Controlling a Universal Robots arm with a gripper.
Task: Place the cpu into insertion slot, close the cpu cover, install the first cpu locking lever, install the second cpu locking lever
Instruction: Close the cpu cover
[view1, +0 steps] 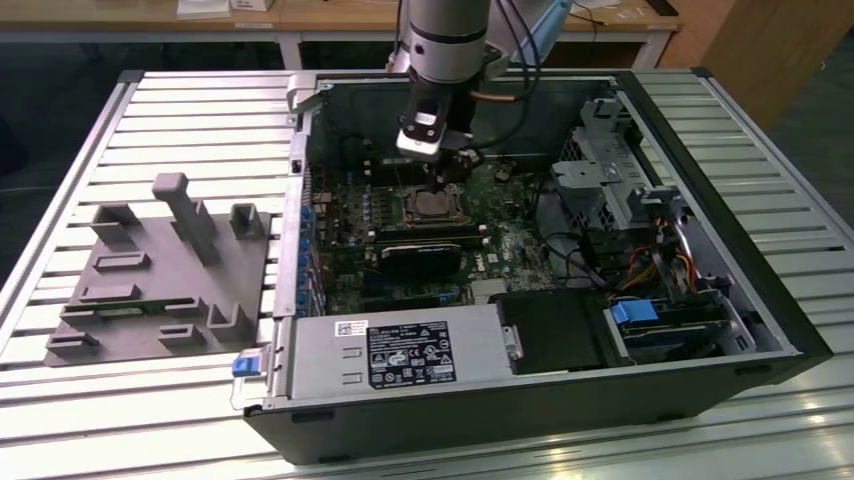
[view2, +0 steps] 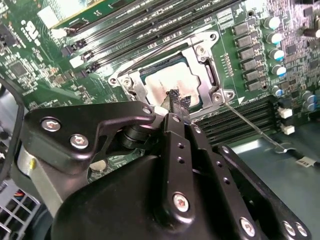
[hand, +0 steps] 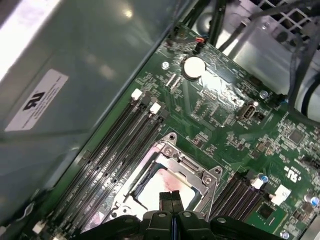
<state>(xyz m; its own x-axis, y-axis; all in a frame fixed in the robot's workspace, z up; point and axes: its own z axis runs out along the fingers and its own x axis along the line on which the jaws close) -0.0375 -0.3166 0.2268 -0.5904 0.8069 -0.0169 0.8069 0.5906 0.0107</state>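
Observation:
The cpu (view2: 165, 82) (hand: 159, 189) lies flat in the insertion slot (view1: 430, 207) on the green motherboard, its silver top showing. The cpu cover (view2: 200, 54) (hand: 186, 167), a silver frame, lies down over the chip's edges. One thin wire locking lever (view2: 252, 127) sticks out free from the socket's corner over the memory slots. Another wire lever (view2: 165, 50) runs close along the far side of the frame. My gripper (view2: 177, 101) (hand: 171, 199) (view1: 454, 165) hangs just above the chip, fingers shut together with nothing between them.
Long black memory slots (hand: 117, 150) flank the socket. The open case holds a power supply (view1: 400, 355), a drive cage (view1: 614, 170) and loose cables (view1: 641, 270). A grey fixture (view1: 160, 270) rests on the slatted table at the exterior view's left.

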